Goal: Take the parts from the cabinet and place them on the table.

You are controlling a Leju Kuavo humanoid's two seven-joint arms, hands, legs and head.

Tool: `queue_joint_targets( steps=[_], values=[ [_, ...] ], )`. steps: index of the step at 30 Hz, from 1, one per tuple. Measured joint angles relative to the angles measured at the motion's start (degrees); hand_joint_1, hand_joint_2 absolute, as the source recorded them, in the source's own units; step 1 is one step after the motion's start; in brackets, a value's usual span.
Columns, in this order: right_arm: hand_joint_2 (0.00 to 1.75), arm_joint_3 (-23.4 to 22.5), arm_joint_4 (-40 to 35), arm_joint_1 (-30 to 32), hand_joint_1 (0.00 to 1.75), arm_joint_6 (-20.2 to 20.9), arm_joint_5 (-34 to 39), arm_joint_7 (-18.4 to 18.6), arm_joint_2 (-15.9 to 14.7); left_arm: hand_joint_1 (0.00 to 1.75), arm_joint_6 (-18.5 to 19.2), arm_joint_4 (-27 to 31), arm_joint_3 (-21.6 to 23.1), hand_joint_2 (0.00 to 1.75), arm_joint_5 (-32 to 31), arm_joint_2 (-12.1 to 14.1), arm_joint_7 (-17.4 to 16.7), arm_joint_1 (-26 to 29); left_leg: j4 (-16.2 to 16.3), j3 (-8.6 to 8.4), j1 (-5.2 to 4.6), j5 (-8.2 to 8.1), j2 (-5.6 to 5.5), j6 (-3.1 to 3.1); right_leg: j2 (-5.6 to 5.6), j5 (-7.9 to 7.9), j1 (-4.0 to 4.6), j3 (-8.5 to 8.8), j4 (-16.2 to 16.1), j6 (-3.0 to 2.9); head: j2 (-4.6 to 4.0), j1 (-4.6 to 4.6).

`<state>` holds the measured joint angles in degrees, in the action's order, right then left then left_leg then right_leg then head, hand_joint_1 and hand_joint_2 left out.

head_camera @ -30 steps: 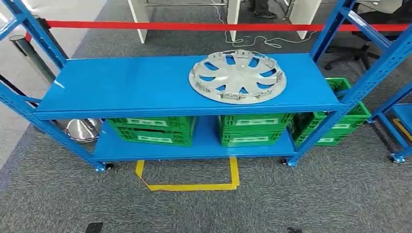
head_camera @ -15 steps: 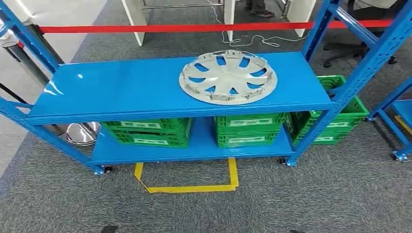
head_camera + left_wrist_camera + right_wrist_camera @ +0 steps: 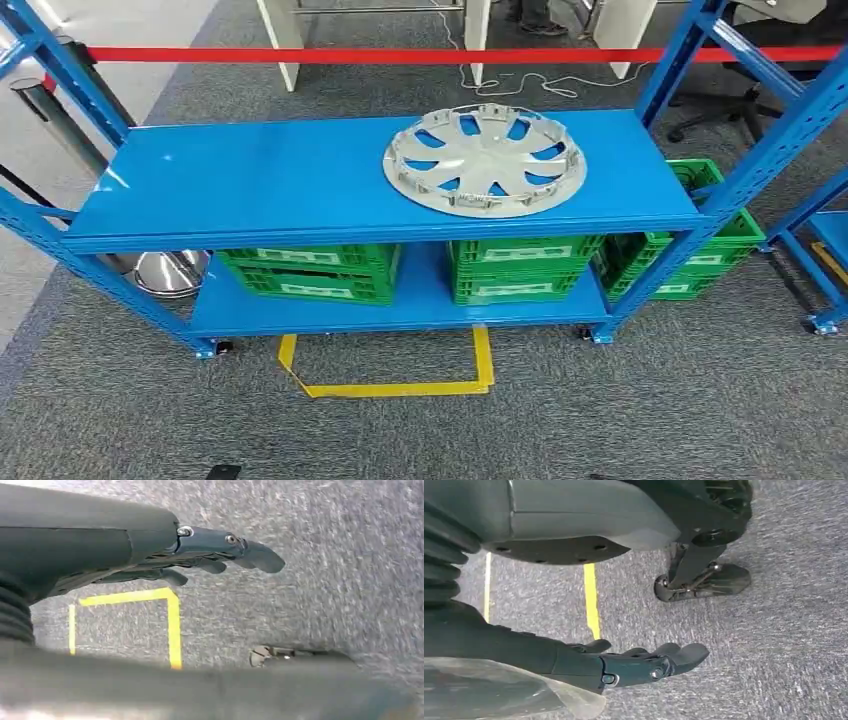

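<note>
- The left hand (image 3: 200, 562) hangs low over grey carpet, holding nothing; its dark fingers (image 3: 260, 557) lie stretched out and only slightly apart, though the wrist view is blurred enough that I would not swear to the gaps.
- The right hand (image 3: 639, 665) hangs the same way over the carpet, fingers extended and loose, nothing in it.
- Yellow tape (image 3: 400, 380) marks a box on the floor just in front of the rack, and both wrist views catch a strip of it.
- The part to fetch, a hubcap (image 3: 485, 160), lies flat on the top shelf (image 3: 250, 180) of the blue rack, well above and ahead of both hanging hands, toward the shelf's right half. By my reading the right hand is the nearer one.
- Being round, the hubcap has no long axis; it sits hollow side up, rim tabs standing.
- It looks like thin silver-grey plastic with open spokes, light but wide, so a grip at the rim or two hands seems likely.
- The shelf is smooth painted metal; green ribbed crates (image 3: 310, 270) sit beneath.
</note>
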<state>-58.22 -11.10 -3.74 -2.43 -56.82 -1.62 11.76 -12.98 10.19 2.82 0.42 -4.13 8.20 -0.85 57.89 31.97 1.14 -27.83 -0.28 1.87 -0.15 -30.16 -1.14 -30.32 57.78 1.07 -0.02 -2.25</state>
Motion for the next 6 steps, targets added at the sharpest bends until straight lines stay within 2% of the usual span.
queue_joint_targets(
  steps=[4, 5, 6],
  values=[
    [1.75, 4.2, -0.5, 1.2, 0.0, 0.0, 5.2, 0.0, -0.6, 0.0, 0.7, 0.3, 0.0, 1.75, 0.1, 0.4, -0.5, 0.8, 0.0, -0.02, 0.0, -0.04, 0.0, -0.05, 0.0, -0.03, -0.01, -0.01, 0.0, 0.06, 0.0, -0.02],
    [0.0, 5.6, -0.7, 1.5, 0.0, 0.0, 6.9, 0.0, -0.9, 0.0, 1.1, 0.4, 0.0, 0.0, 0.1, 0.5, -0.9, 1.0, 0.0, -0.03, 0.01, -0.04, 0.0, -0.06, 0.0, -0.04, -0.01, -0.01, 0.0, 0.06, 0.0, 0.0],
    [0.0, 7.0, -1.0, 1.8, 0.0, 0.0, 8.6, 0.0, -1.2, 0.0, 1.4, 0.6, 0.0, 0.0, 0.1, 0.7, -1.2, 1.2, 0.0, -0.03, 0.01, -0.04, 0.0, -0.06, 0.01, -0.04, -0.01, -0.01, 0.0, 0.06, 0.0, -0.02]
  ],
)
